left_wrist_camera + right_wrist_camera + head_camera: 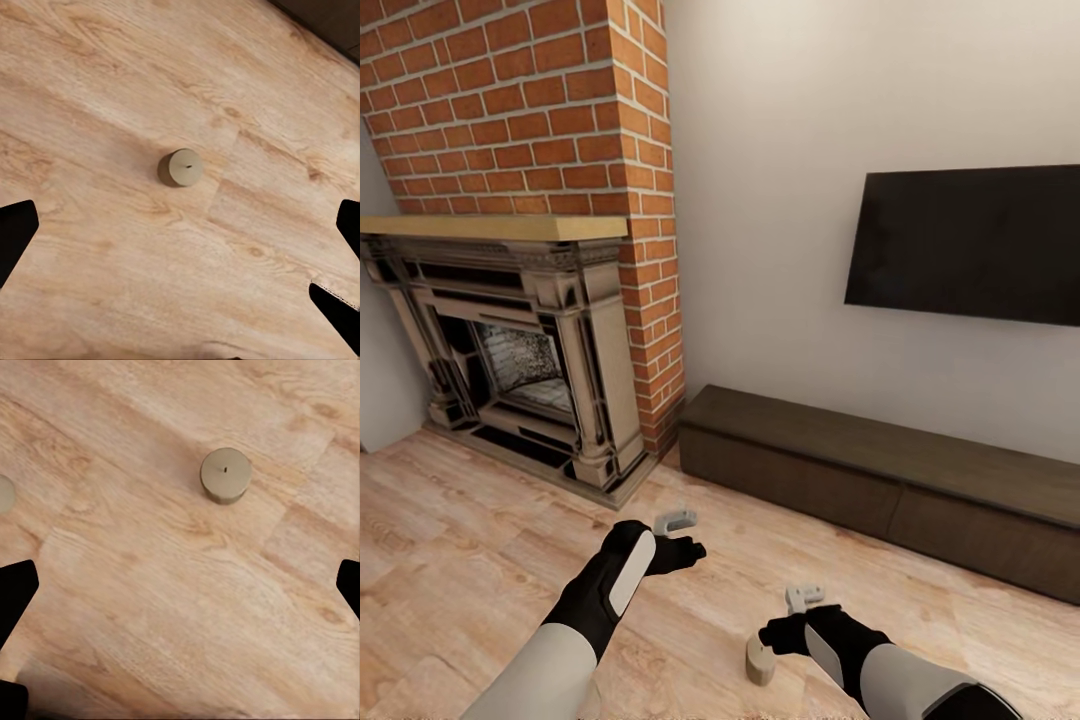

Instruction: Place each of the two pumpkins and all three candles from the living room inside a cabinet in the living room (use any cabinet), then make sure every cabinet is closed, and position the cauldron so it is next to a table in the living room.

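Over the wooden floor, both grippers point down and hold nothing. My left gripper (678, 552) is open, and its wrist view shows a tan candle (180, 167) upright on the floor well below, between the dark fingertips (16, 234). My right gripper (780, 634) is open too. A candle (760, 661) stands on the floor just beside it, and this candle (225, 475) also shows in the right wrist view. Another candle (4, 495) peeks in at that picture's edge. The long dark-brown cabinet (880, 480) runs along the wall ahead at the right, its fronts shut.
A stone fireplace (510, 350) with a brick chimney (540, 110) fills the left. A black TV (970, 245) hangs on the white wall above the cabinet. Open wooden floor (460, 560) lies around both arms.
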You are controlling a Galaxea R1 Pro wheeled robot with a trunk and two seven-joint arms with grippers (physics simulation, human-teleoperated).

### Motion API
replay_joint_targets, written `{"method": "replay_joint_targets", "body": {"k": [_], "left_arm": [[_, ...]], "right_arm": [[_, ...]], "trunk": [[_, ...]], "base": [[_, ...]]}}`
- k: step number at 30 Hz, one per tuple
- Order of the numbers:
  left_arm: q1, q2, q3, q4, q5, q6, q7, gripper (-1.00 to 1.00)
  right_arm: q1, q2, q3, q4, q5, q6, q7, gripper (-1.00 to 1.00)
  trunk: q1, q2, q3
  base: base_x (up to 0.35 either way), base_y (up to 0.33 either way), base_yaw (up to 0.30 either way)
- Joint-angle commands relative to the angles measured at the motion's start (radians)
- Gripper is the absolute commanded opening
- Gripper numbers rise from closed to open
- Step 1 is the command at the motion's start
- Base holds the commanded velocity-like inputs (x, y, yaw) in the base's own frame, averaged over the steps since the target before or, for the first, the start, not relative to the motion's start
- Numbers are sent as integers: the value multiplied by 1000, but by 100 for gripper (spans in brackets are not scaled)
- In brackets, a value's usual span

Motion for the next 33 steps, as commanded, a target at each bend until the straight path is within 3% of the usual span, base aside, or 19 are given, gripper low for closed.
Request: {"method": "replay_joint_targets", "body": {"k": [1, 6, 19, 33], "left_arm": [[-1, 0, -2, -1, 11, 3, 10, 100], [-1, 0, -3, -1, 10, 3, 11, 100], [-1, 0, -4, -1, 11, 5, 11, 100], [-1, 0, -5, -1, 11, 6, 11, 100]], "right_arm": [[-1, -1, 8, -1, -9, 13, 1, 100], [-1, -1, 7, -4, -9, 78, 1, 100], [-1, 0, 12, -4, -4, 91, 0, 100], [-1, 9, 22, -1, 0, 90, 1, 100]], "trunk": [[0, -1, -3], [0, -1, -11], [0, -1, -32], [0, -1, -50]], "base": [[0, 0, 0], [108, -55, 0], [292, -169, 47], [30, -18, 199]]}}
